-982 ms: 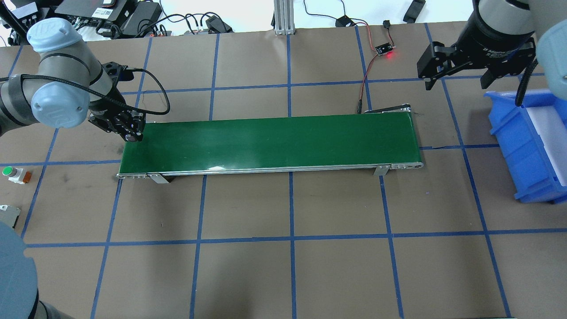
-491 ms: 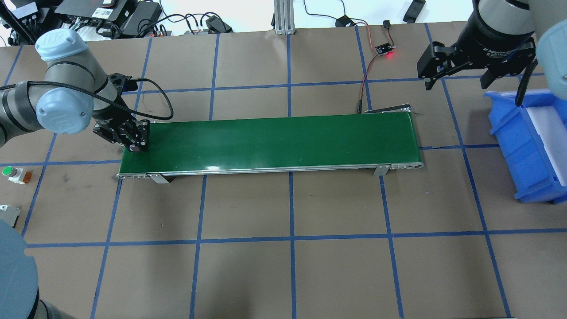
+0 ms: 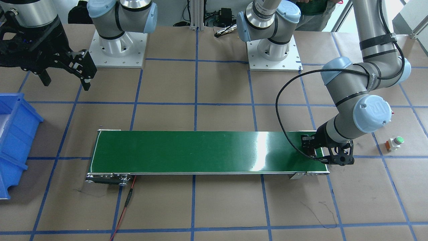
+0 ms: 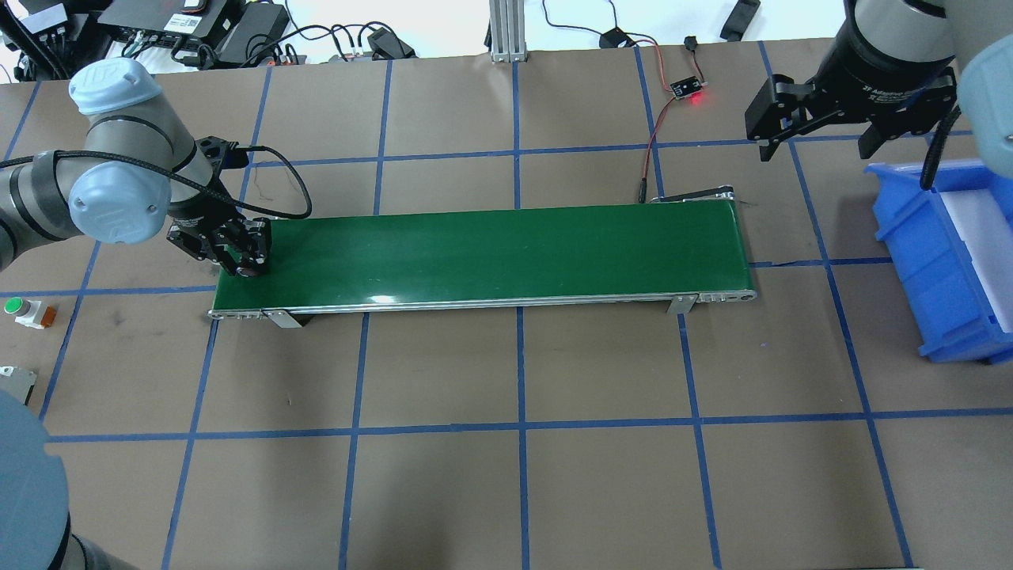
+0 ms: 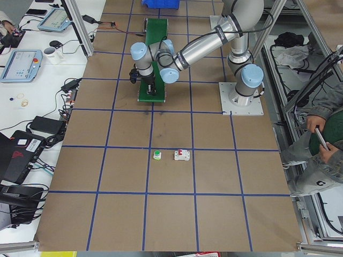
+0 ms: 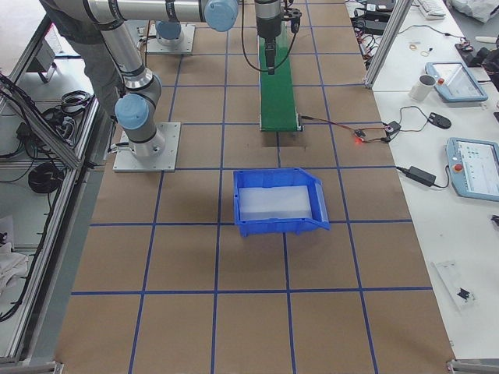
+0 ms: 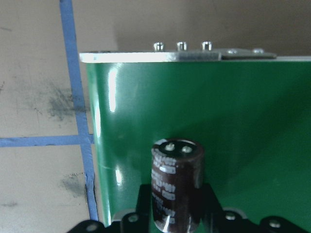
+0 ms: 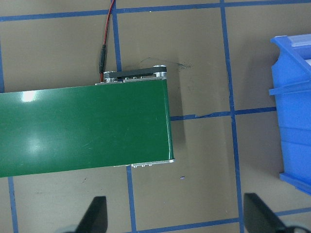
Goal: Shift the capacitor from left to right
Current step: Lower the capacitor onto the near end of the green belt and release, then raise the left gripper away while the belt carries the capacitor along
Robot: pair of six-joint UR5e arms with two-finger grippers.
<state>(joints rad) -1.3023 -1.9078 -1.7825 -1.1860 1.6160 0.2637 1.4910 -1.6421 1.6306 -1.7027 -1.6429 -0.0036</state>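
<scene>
The capacitor (image 7: 176,187), a dark maroon cylinder with two silvery terminals on its black end, sits between the fingers of my left gripper (image 7: 176,216) in the left wrist view. The gripper is starting to open around it. It holds the capacitor low over the left end of the green conveyor belt (image 4: 506,253). In the overhead view my left gripper (image 4: 249,265) is at that belt end, and the capacitor is hard to make out there. My right gripper (image 4: 823,138) is open and empty. It hangs high beyond the belt's right end, and the right wrist view (image 8: 177,218) shows its two fingers wide apart.
A blue bin (image 4: 942,261) stands right of the belt. A green push button (image 4: 20,310) and a white circuit breaker (image 5: 182,155) lie on the table at the left. A small sensor board (image 4: 687,87) with a red light and wires lies behind the belt.
My left gripper has moved with the capacitor from the belt's left back corner a little right and toward the front, over the belt. The right arm has not moved.
</scene>
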